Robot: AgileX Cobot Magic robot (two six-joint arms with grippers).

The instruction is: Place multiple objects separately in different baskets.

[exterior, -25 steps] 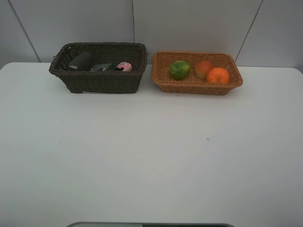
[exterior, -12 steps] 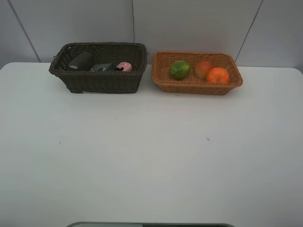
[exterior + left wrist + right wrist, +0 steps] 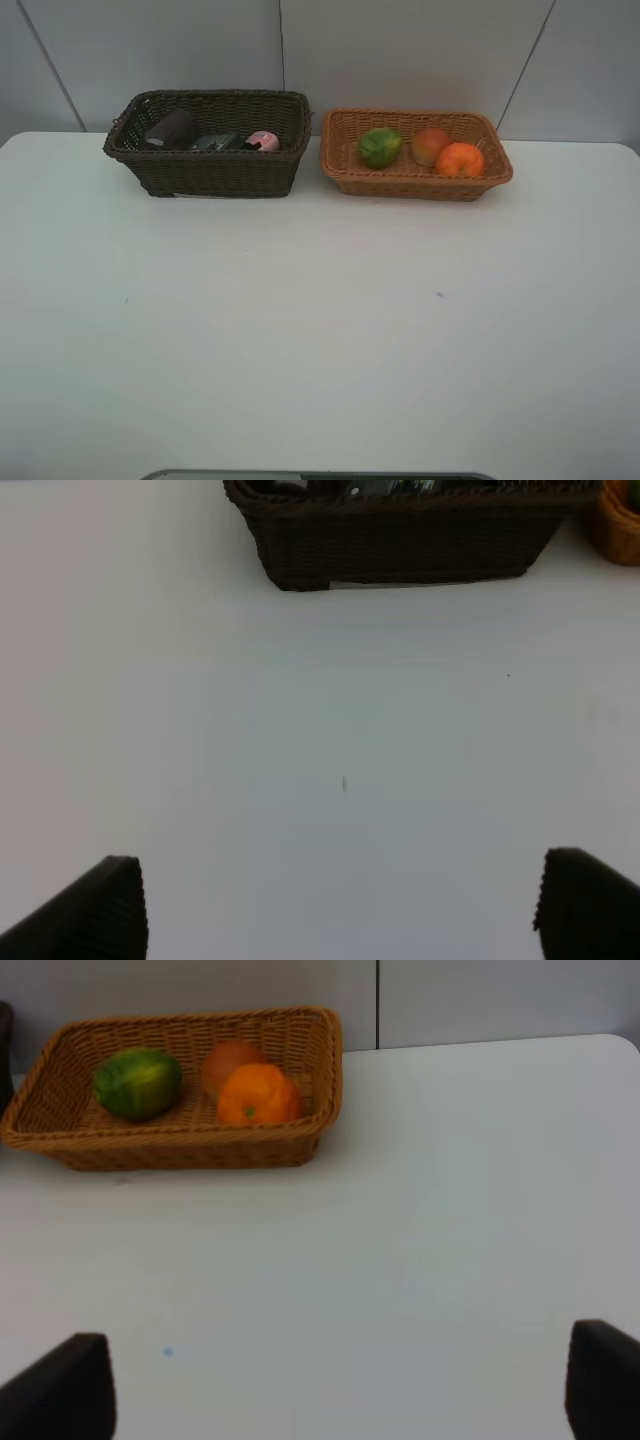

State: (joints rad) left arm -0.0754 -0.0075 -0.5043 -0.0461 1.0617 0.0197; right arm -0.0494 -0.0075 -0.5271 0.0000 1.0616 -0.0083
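Note:
At the back left of the table the dark brown basket (image 3: 210, 170) holds a dusky cup (image 3: 170, 129) on its side, a dark grey bottle (image 3: 215, 142) and a pink bottle (image 3: 263, 141). To its right the orange-tan basket (image 3: 410, 184) holds a green fruit (image 3: 380, 147), a peach-like fruit (image 3: 431, 145) and an orange (image 3: 460, 159). Neither arm shows in the exterior view. My left gripper (image 3: 340, 905) is open over bare table, well short of the dark basket (image 3: 400, 540). Open too, my right gripper (image 3: 340, 1390) hangs short of the tan basket (image 3: 180, 1146) with its green fruit (image 3: 138, 1082) and orange (image 3: 258, 1095).
The white table (image 3: 320, 330) stretches from the baskets to the front edge. A grey panelled wall (image 3: 400, 50) stands right behind the baskets. A corner of the tan basket (image 3: 622, 525) shows in the left wrist view.

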